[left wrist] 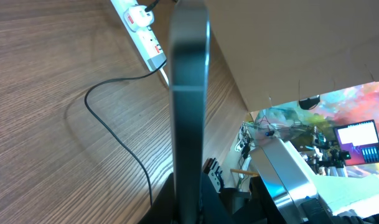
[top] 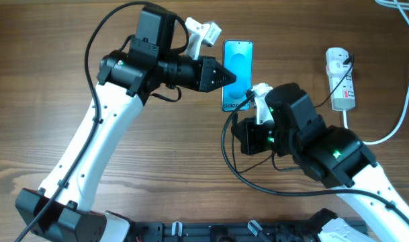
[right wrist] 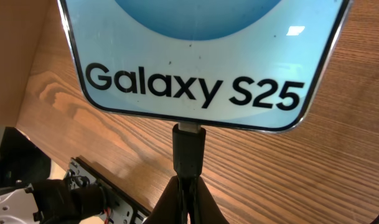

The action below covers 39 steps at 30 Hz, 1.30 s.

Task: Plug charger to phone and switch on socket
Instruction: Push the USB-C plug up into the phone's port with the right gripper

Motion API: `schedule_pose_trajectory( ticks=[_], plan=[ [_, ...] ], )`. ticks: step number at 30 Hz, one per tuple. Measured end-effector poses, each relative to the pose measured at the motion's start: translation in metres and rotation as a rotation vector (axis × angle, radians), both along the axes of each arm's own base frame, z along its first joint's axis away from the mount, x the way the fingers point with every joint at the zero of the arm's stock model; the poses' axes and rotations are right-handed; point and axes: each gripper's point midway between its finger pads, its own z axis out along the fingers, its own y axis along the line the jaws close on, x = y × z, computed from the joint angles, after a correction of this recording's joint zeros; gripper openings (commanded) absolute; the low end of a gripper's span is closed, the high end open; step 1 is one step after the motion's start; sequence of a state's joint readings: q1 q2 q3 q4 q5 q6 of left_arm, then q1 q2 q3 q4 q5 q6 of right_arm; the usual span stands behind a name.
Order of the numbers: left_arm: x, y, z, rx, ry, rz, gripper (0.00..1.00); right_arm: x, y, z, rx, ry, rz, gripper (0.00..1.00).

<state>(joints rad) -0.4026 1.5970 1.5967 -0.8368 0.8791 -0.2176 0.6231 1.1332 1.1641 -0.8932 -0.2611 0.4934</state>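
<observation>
Treat as the seating stage of plugging in. Brace with the left gripper [top: 228, 75], jaws closed across the phone [top: 238, 57], held screen-up near the middle of the desk [top: 56, 40] and well apart from the socket [top: 341, 81] at the right. Hold firm with the right gripper [right wrist: 188, 190], jaws pinched shut on the charger [right wrist: 188, 146] just behind its small dark plug, now touching the middle of the phone's bottom edge; cannot tell whether fully home. Push straight along the phone's long axis, never at a slant, countering the shove with the left. Mind the slack in the thin black cable [left wrist: 117, 134] trailing over the desk toward the socket. Leave switching on for afterwards. Read on the screen, in dark letters on a pale ground: "Galaxy S25". Make out red markings on the socket, too small to read.
</observation>
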Motion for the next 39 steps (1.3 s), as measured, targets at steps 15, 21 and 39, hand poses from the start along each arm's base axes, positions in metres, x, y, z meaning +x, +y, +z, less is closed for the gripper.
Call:
schedule_pose_trajectory(
  ticks=[15,21,39],
  plan=[
    [0.0016,0.0014,-0.0024,0.015,-0.001,0.012,0.04,0.0017,0.0012,0.0018,0.006,-0.009,0.0,0.04],
    [0.0015,0.0014,-0.0024,0.014,0.0,0.012,0.04,0.0018,0.0011,0.0018,0.006,-0.01,0.0,0.04],
    [0.0015,0.0014,-0.0025,0.013,0.011,0.018,0.04,0.0017,0.0012,0.0018,0.008,-0.008,-0.002,0.04]
  ],
)
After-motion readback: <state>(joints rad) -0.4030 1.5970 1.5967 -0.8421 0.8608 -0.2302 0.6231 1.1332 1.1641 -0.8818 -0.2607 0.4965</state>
